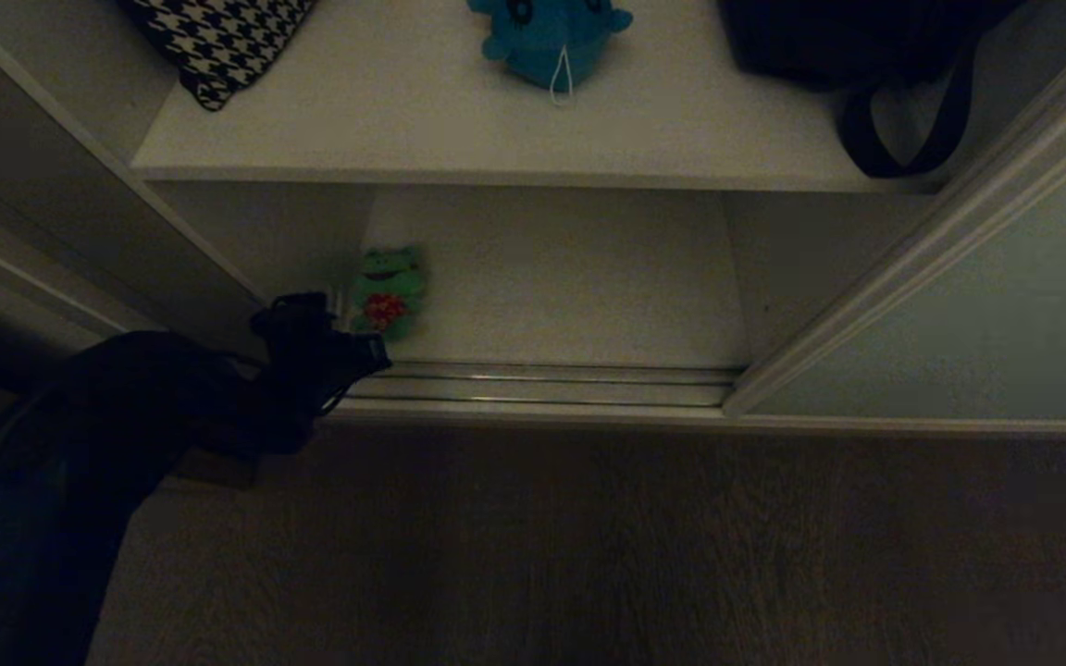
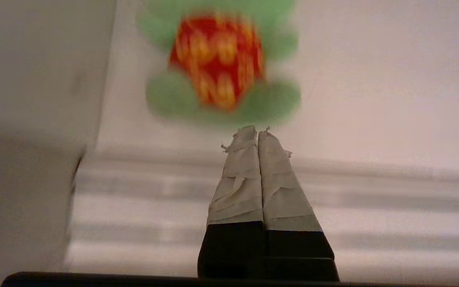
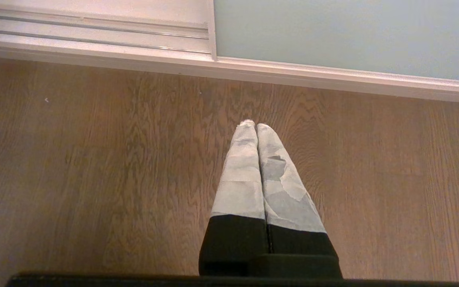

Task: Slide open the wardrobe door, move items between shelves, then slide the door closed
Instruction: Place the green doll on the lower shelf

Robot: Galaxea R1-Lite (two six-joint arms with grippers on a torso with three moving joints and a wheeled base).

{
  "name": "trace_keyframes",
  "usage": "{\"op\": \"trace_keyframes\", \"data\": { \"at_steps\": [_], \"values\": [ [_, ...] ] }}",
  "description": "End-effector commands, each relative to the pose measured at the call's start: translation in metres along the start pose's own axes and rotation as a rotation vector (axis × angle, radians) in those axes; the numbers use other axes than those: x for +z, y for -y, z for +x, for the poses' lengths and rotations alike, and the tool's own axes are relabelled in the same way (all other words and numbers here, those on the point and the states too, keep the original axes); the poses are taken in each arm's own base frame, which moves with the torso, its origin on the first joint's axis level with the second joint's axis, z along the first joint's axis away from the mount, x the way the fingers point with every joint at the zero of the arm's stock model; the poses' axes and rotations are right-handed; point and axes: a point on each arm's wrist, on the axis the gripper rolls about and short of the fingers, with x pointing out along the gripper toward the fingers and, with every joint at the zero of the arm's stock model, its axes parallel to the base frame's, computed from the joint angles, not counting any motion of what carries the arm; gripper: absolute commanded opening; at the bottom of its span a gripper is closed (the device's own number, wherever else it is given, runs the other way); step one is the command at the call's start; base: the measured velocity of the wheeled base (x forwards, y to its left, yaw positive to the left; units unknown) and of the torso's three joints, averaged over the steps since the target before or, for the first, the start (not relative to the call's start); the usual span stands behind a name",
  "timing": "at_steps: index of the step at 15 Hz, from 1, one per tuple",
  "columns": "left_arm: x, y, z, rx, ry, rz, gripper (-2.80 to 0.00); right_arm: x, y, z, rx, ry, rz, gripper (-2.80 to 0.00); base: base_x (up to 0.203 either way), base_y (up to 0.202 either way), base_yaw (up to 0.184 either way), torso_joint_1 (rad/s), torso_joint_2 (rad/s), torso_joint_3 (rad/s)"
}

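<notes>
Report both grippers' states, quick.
Left gripper: shut, empty, just short of the green plush frog.
Right gripper: shut, empty, over the brown wooden floor.

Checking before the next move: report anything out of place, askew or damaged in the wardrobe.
Nothing stands out. The green frog sits upright on the lower shelf, the teal-blue toy on the upper shelf, the sliding door pushed aside. The left gripper is shut, just short of the frog.

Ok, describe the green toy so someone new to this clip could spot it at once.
In the open wardrobe, look below the upper shelf to the lower shelf. Near its left wall, just behind the door tracks, sits the green frog. Its red patch and green colour set it apart from the teal-blue toy above.
</notes>
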Motion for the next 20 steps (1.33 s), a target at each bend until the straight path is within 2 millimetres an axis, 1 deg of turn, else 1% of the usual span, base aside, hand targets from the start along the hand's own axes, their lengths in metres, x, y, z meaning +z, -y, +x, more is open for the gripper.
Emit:
{"op": "trace_keyframes", "data": {
  "at_steps": [1, 3, 5, 8, 10, 12, 15, 18, 19, 20],
  "values": [
    [0.025, 0.007, -0.029, -0.006, -0.005, 0.001, -2.8, 0.0, 0.0, 0.0, 0.001, 0.002, -0.001, -2.8, 0.0, 0.0, 0.0, 0.0, 0.0, 0.0],
    [0.037, 0.014, -0.067, -0.011, -0.059, 0.007, -2.8, 0.0, 0.0, 0.0, 0.0, 0.002, -0.001, -2.8, 0.0, 0.0, 0.0, 0.0, 0.0, 0.0],
    [0.039, 0.02, -0.11, -0.022, -0.141, 0.007, -2.8, 0.0, 0.0, 0.0, 0.0, 0.0, -0.001, -2.8, 0.0, 0.0, 0.0, 0.0, 0.0, 0.0],
    [0.042, 0.028, -0.189, -0.057, -0.24, -0.002, -2.8, 0.0, 0.0, 0.0, 0.001, 0.002, -0.001, -2.8, 0.0, 0.0, 0.0, 0.0, 0.0, 0.0],
    [0.042, 0.034, -0.242, -0.082, -0.272, -0.006, -2.8, 0.0, 0.0, 0.0, 0.0, 0.002, -0.001, -2.8, 0.0, 0.0, 0.0, 0.0, 0.0, 0.0],
    [0.045, 0.041, -0.283, -0.111, -0.274, -0.001, -2.8, 0.0, 0.0, 0.0, 0.001, 0.002, -0.001, -2.8, 0.0, 0.0, 0.0, 0.0, 0.0, 0.0],
    [0.053, 0.051, -0.341, -0.161, -0.254, 0.032, -2.8, 0.0, 0.0, 0.0, 0.0, 0.002, -0.001, -2.8, 0.0, 0.0, 0.0, 0.0, 0.0, 0.0],
    [0.062, 0.056, -0.394, -0.2, -0.286, 0.042, -2.8, 0.0, 0.0, 0.0, 0.001, 0.002, -0.001, -2.8, 0.0, 0.0, 0.0, 0.0, 0.0, 0.0],
    [0.07, 0.057, -0.408, -0.218, -0.302, 0.038, -2.8, 0.0, 0.0, 0.0, 0.0, 0.001, -0.001, -2.8, 0.0, 0.0, 0.0, 0.0, 0.0, 0.0],
    [0.091, 0.06, -0.42, -0.238, -0.284, 0.036, -2.8, 0.0, 0.0, 0.0, 0.001, 0.002, -0.001, -2.8, 0.0, 0.0, 0.0, 0.0, 0.0, 0.0]
  ]
}}
